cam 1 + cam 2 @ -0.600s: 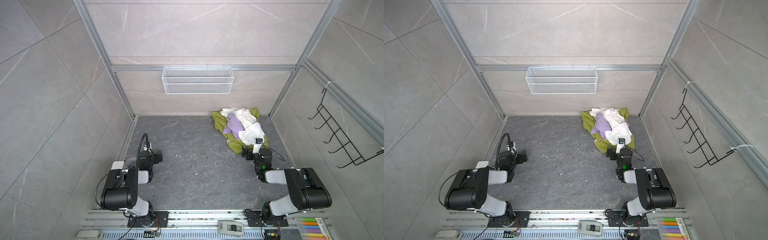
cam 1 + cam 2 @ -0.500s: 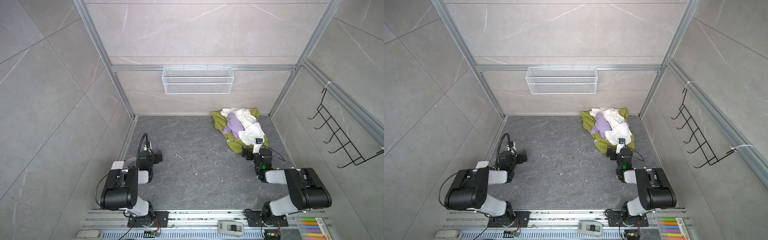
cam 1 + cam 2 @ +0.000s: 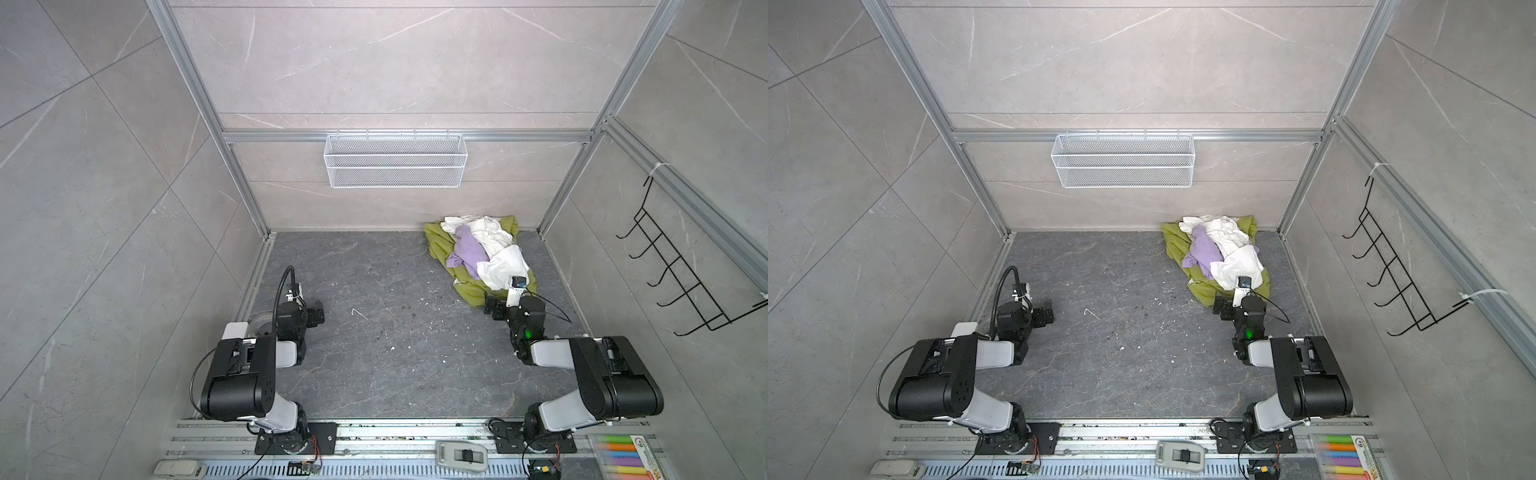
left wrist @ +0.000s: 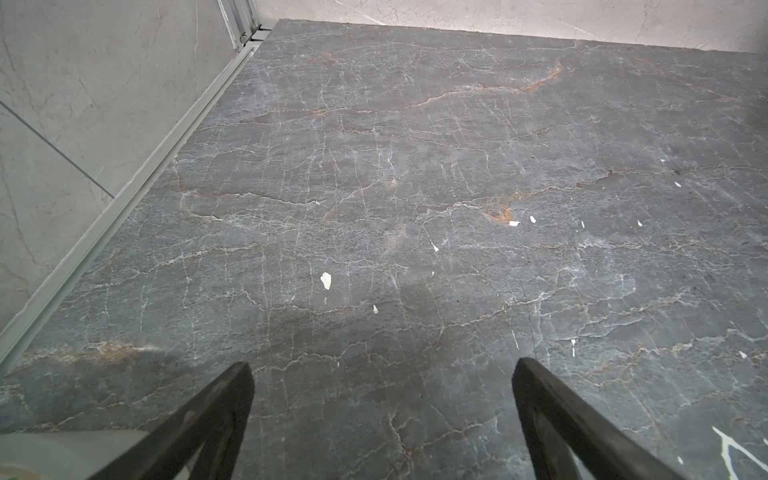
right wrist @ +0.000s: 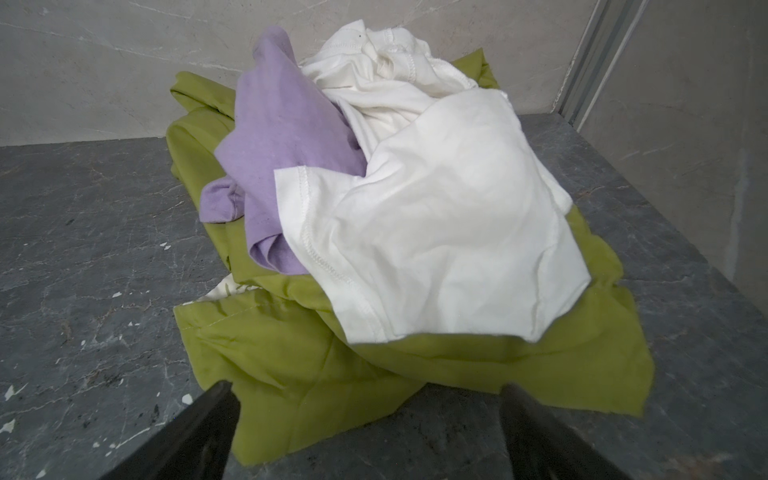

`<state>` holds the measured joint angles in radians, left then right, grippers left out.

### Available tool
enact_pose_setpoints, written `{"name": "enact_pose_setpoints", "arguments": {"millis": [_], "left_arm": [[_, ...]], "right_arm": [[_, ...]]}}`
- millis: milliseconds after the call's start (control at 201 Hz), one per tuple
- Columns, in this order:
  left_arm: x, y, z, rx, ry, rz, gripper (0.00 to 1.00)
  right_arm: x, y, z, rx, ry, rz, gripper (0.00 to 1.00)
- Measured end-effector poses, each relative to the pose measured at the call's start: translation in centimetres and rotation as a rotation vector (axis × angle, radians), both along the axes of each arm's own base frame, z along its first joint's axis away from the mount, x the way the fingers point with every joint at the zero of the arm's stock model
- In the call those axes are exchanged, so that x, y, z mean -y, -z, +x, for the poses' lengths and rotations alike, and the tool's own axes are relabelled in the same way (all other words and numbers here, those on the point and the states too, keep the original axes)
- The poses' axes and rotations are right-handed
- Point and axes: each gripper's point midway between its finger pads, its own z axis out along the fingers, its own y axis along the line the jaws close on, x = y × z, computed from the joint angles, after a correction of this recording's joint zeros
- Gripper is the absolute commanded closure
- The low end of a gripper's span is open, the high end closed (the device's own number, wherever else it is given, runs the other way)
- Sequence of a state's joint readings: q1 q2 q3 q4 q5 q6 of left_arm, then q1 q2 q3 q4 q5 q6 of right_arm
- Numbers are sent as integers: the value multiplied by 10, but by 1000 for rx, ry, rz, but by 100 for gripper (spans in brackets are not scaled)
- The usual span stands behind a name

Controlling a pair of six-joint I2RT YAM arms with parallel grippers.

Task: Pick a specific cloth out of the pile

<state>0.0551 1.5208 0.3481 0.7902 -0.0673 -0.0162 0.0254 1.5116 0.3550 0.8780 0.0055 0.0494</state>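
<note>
Lavender cloth [image 5: 282, 137] lies on the left flank of the pile [image 3: 482, 259], in the far right corner of the floor [image 4: 415, 166]. The heap's back is against the rear wall [image 3: 353, 208] and its right side is near the side wall [image 3: 623, 291]. The lavender's left edge and a bunched lower corner lie exposed on the olive-green cloth [image 5: 291, 365]. Its right edge is tucked under the white cloth [image 5: 436, 232], which drapes toward me. Open room lies to the pile's left, where dark floor speckled with white flecks [image 4: 326, 280] runs across to my other arm. On the right only a narrow strip separates fabric from wall. My right gripper [image 5: 368, 395] sits low just beside the olive-green hem nearest me, jaws spread wide, gripping nothing; whether a fingertip brushes the hem I cannot tell. My left gripper [image 4: 382, 370] hangs over floor near the wall rail [image 4: 124, 199], well apart from the pile, jaws likewise spread wide and holding nothing
</note>
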Motion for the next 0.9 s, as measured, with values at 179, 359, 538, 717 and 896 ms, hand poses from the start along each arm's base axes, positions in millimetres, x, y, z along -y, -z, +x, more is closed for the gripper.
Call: {"name": "enact_pose_setpoints", "arguments": {"millis": [179,359,538,717,896], "left_arm": [[0,0,0,0,0,0,0],[0,0,0,0,0,0,0],[0,0,0,0,0,0,0],[0,0,0,0,0,0,0],[0,0,0,0,0,0,0]], "right_arm": [[-1,0,0,0,-3,1,0],[-1,0,0,0,-8,4,0],[0,0,0,1,-11,7,0],[0,0,0,1,-9,7,0],[2,0,0,1,-2,5,0]]}}
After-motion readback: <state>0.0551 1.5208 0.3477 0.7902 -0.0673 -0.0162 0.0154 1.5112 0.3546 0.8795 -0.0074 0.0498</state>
